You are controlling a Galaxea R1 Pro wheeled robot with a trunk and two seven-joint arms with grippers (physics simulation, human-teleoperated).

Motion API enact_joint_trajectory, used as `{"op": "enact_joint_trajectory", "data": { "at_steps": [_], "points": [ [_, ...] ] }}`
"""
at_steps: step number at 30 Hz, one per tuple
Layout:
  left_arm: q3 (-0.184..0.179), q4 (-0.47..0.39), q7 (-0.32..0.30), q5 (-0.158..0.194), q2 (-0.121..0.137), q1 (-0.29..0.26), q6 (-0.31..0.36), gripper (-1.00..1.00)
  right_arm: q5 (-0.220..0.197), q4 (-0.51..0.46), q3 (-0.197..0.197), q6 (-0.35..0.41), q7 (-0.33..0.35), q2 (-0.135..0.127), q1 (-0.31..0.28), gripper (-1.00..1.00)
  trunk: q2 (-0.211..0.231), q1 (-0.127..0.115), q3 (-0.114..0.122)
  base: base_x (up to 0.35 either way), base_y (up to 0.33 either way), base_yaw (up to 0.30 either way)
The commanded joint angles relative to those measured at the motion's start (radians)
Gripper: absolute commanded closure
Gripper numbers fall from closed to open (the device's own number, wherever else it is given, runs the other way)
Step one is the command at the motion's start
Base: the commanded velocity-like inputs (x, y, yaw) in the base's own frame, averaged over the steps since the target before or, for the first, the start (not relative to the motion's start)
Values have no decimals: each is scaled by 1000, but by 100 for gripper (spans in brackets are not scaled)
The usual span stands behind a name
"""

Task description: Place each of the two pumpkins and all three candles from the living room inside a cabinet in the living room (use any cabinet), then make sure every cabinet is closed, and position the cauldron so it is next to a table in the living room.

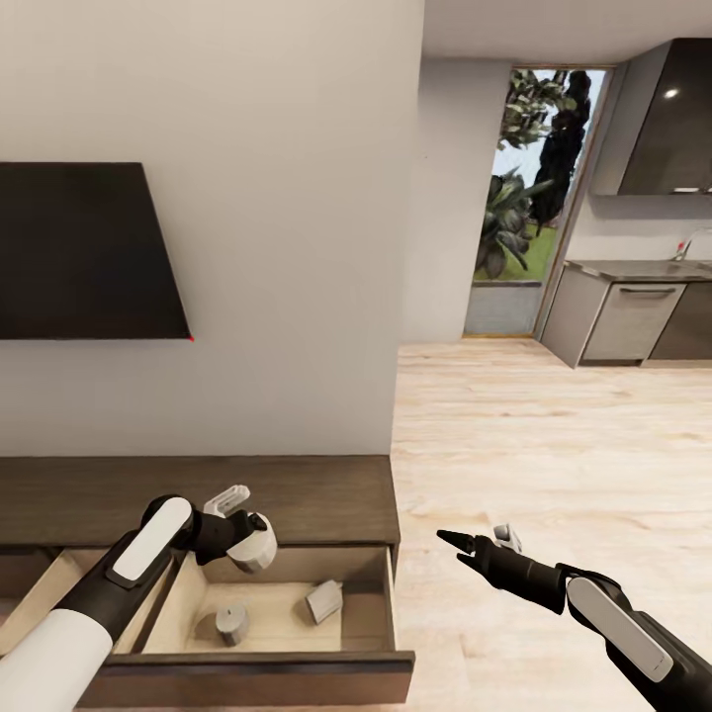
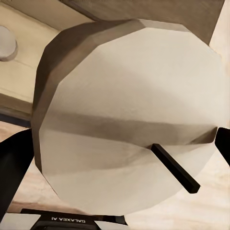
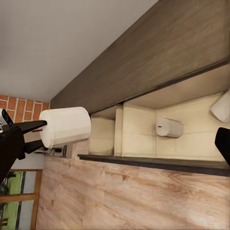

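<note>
A pale living-room wall (image 1: 297,198) backs the cabinet (image 1: 297,494), its drawer (image 1: 297,672) open on two candles (image 1: 231,624). My left gripper (image 1: 232,509) clamps a third candle (image 2: 129,115) over it: light, stiff, smooth, best pinched across its sides. My right gripper (image 1: 475,542) hovers; its jaws are open.

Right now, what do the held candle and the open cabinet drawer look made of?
The candle in the left claw looks like matte wax: pale grey-white, faceted, dull, with a dark wick. The cabinet looks like dark-brown wood with visible grain; its open drawer is lined in lighter, unvarnished-looking board.
</note>
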Motion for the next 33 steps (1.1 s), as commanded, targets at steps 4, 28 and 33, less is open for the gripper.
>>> {"op": "enact_joint_trajectory", "data": {
  "at_steps": [4,28,33],
  "points": [
    [-3,-1,11,10,1,-1,-2,100,-5,0,2,2,1,-1,-1,-100,-1,0,-1,118,-10,0],
    [-5,21,12,-12,-2,-1,-32,100,-6,0,-4,0,18,-2,-1,-100,-92,50,-42,17,0,0],
    [-3,59,11,-70,-27,-1,-61,100,-7,0,-5,-1,21,-2,-1,-100,-127,69,-58,0,0,0]
  ]
}}
